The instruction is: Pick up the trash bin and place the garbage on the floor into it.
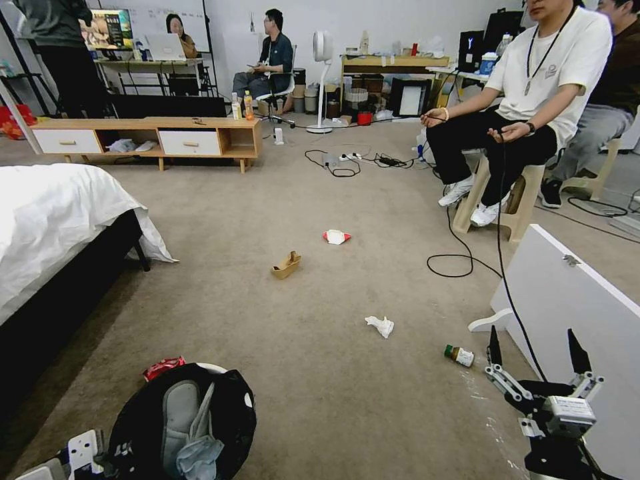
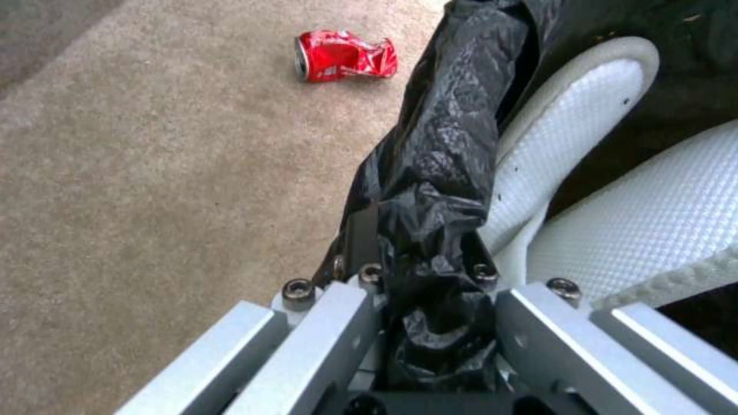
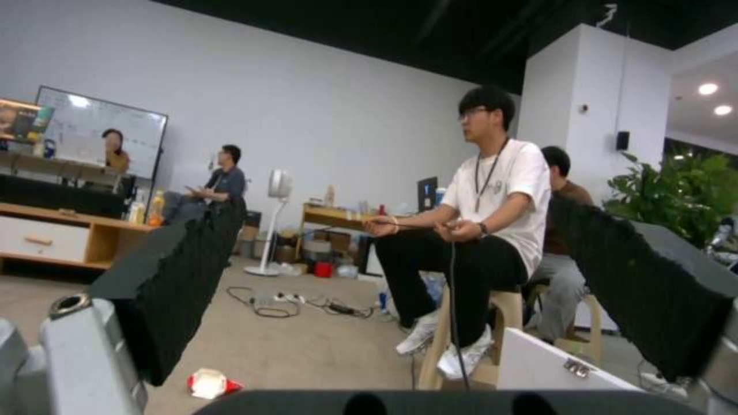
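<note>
The left gripper point(image 2: 426, 271) is clamped on the black-bag-lined rim of the trash bin point(image 1: 183, 420), which sits low at the robot's left, mouth facing up. Inside lie a grey flap point(image 1: 179, 410) and a pale blue wad point(image 1: 199, 457). Just beyond the bin, a crushed red can point(image 2: 343, 55) lies on the beige carpet point(image 1: 320, 300), its long axis crosswise. Farther beyond the bin lie a white tissue point(image 1: 381, 326), folded tan cardboard point(image 1: 287, 265), a red-and-white packet point(image 1: 336, 237) and a small bottle point(image 1: 459, 355) on its side. The right gripper point(image 1: 533, 350) hovers spread open, well right of the bin, fingers pointing forward.

Right tool point(image 1: 533, 350) black pointed fingers, silver linkages, left tool point(image 2: 419, 253) grey bars, hex screws
</note>
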`<state>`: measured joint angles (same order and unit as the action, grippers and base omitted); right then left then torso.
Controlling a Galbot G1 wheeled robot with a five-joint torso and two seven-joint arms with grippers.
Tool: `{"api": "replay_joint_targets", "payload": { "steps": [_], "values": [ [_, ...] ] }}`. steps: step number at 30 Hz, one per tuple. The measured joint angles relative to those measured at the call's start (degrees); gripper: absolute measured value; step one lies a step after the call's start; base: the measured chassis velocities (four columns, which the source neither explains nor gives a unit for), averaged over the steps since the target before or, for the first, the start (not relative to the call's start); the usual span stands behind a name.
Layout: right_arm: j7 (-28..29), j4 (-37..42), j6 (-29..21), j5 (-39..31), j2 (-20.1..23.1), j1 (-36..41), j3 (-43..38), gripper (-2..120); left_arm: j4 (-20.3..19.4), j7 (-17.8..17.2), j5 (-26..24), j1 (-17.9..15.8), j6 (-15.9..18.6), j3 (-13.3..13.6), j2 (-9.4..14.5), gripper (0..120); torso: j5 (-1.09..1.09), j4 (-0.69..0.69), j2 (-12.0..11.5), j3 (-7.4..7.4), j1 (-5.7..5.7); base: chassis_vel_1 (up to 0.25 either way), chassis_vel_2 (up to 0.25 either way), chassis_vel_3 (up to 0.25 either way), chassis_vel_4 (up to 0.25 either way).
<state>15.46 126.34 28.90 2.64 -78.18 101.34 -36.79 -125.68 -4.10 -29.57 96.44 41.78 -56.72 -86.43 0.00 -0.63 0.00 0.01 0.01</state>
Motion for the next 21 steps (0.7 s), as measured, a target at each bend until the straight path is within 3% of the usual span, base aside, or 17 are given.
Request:
{"api": "replay_joint_targets", "payload": {
  "steps": [10, 21],
  "values": [
    [-0.20, -0.64, 0.56, -0.13, -0.05, -0.10, 0.03, 100, 0.45, 0.01, 0.06, -0.23, 0.00, 0.20, -0.20, 2, 0.00, 0.00, 0.00, 0.00, 0.00, -0.033, 0.033, 0.029, -0.029],
    [-0.18, -1.65, 0.86, -0.13, -0.02, -0.83, -0.11, 100, 1.27, -0.05, 0.10, -0.57, 0.05, 0.04, -0.19, 2, -0.01, -0.02, -0.01, 0.01, 0.00, -0.181, 0.181, 0.166, -0.172]
  ]
}}
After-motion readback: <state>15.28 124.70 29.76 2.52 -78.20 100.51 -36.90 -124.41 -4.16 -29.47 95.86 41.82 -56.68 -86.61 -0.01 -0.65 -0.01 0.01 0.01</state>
